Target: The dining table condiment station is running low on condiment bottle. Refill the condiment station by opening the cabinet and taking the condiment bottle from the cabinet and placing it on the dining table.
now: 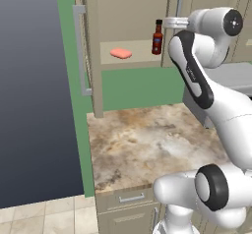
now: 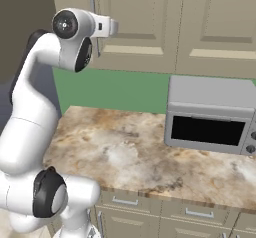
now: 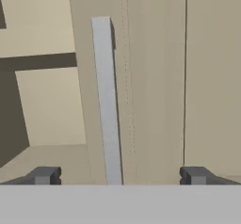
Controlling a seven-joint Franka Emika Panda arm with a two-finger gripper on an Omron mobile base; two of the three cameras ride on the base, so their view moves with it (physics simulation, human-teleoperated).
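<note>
condiment bottle (image 1: pixel 157 37), slim red-brown glass with a black cap, stands upright on the open beige cabinet's shelf (image 1: pixel 135 51), just left of the wide-spread empty gripper (image 3: pixel 119 175), which faces the right door's vertical silver handle (image 3: pixel 107 100).

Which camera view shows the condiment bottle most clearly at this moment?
The left base view shows it best: the condiment bottle stands upright on the shelf inside the open cabinet, with its black cap and label visible, right of a pink lump. The other two views give no sight of the bottle.
</note>
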